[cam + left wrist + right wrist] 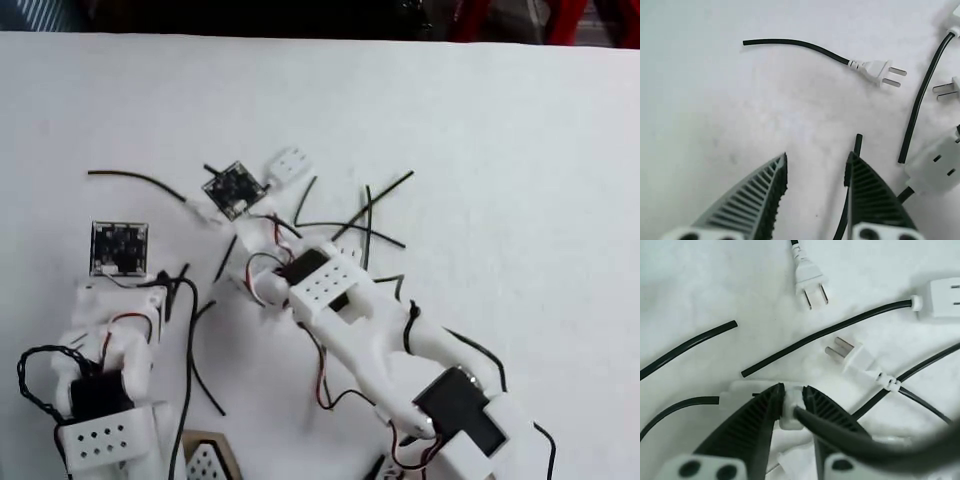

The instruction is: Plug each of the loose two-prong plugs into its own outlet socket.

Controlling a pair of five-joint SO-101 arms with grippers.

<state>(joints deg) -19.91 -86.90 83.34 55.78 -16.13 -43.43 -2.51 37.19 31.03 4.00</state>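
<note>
Left gripper [817, 156] hangs over a bare patch of the white tabletop [715, 90] with its fingers spread wide and nothing between them. One loose black cord end [857, 142] lies right by one fingertip. Out ahead of it there's a two-prong plug [879, 72] lying flat on a curved black cord, a second plug [946, 88] poking in at the edge, and a white outlet socket [937, 165] off to the side, near but not touching the fingers.

Right gripper [793, 390] has its fingers clenched on a white cord-end block [790, 412] with a black cord running out of it. It looks like a socket body, but I can't see slots, so I can't say for sure. Just past it a loose plug [855, 355] lies tilted on the tabletop, another plug [810, 280] lies farther out with its prongs pointing back toward the gripper, and a white socket [940, 297] sits on its own cord, apart from both plugs.

From above, the right arm [370, 330] stretches into the tangle of cords mid-table, and the left arm [110, 330] stays off to one side.
</note>
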